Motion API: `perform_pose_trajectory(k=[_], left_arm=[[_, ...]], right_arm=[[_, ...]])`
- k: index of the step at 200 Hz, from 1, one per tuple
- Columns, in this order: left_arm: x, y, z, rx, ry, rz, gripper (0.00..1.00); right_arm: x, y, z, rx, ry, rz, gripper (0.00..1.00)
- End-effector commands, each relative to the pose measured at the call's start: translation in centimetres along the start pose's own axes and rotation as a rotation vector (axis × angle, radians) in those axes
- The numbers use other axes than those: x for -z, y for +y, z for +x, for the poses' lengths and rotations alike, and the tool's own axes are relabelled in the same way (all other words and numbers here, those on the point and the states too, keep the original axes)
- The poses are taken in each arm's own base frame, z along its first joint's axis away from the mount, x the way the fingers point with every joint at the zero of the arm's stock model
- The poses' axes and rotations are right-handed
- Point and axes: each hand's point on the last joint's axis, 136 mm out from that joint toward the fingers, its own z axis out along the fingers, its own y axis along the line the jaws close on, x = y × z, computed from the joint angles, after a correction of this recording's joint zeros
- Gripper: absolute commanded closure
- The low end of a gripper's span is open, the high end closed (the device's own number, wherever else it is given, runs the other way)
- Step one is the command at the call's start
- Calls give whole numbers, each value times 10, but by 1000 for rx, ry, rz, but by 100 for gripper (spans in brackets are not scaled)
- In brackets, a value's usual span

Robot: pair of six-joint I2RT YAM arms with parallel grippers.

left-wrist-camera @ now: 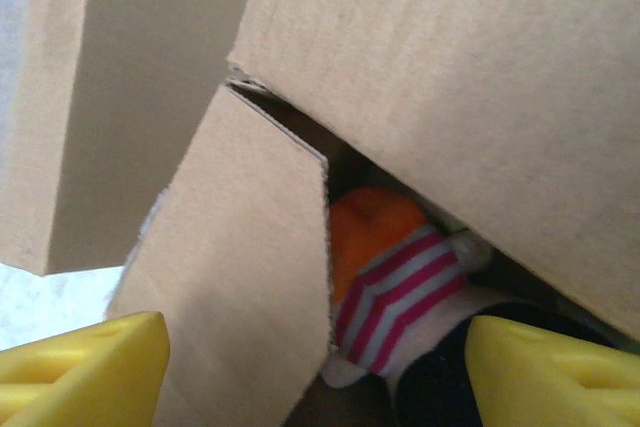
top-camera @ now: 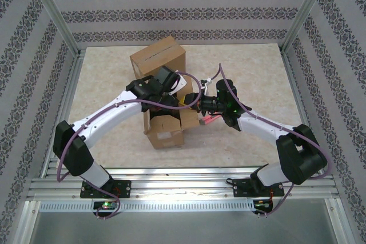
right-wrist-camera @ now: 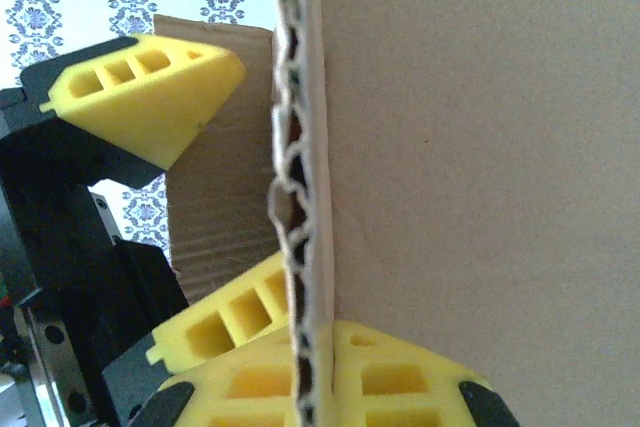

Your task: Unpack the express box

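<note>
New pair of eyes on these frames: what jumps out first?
Both arms converge on the open cardboard box mid-table, with a second closed box just behind it. In the left wrist view, a soft orange and pink-striped item peeks out from under the cardboard, framed by the open left tool. The right tool is pinched shut on the edge of a flap.

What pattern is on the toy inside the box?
The toy: pink and white stripes, left wrist view.
</note>
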Motion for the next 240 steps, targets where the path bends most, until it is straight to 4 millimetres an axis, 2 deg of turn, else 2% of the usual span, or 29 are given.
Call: perform_pose_trajectory(k=[1, 27, 58, 85, 107, 120, 124, 134, 161, 170, 209, 229, 240], left_arm=[[-11, 8, -2, -70, 0, -87, 21], [-22, 10, 3, -118, 16, -128, 14], [-31, 16, 8, -158, 43, -188, 18], [-32, 22, 8, -175, 40, -227, 30], [-32, 25, 11, -200, 59, -247, 46], [-32, 26, 14, -211, 74, -256, 52], [-31, 26, 14, -214, 77, -257, 56], [-30, 28, 15, -214, 82, -261, 72], [-24, 30, 18, -214, 103, -261, 87], [-22, 31, 19, -217, 114, -259, 100], [-7, 39, 21, -199, 157, -261, 100], [3, 44, 20, -166, 182, -254, 100], [8, 44, 20, -143, 206, -236, 100]], right_arm=[[0, 11, 1, 50, 10, -49, 100], [-2, 11, 3, 50, 14, -49, 100], [-5, 11, 6, 53, 23, -52, 100], [-8, 10, 8, 52, 29, -53, 100], [-8, 10, 9, 54, 30, -53, 100], [-7, 10, 9, 54, 30, -53, 100], [-7, 10, 10, 55, 32, -53, 100], [-7, 11, 10, 56, 34, -53, 100], [-7, 9, 10, 58, 42, -49, 100], [-6, 9, 10, 61, 46, -50, 100], [2, 11, 8, 105, 85, -48, 100], [9, 14, 7, 145, 105, -47, 72], [15, 17, 8, 175, 109, -38, 60]])
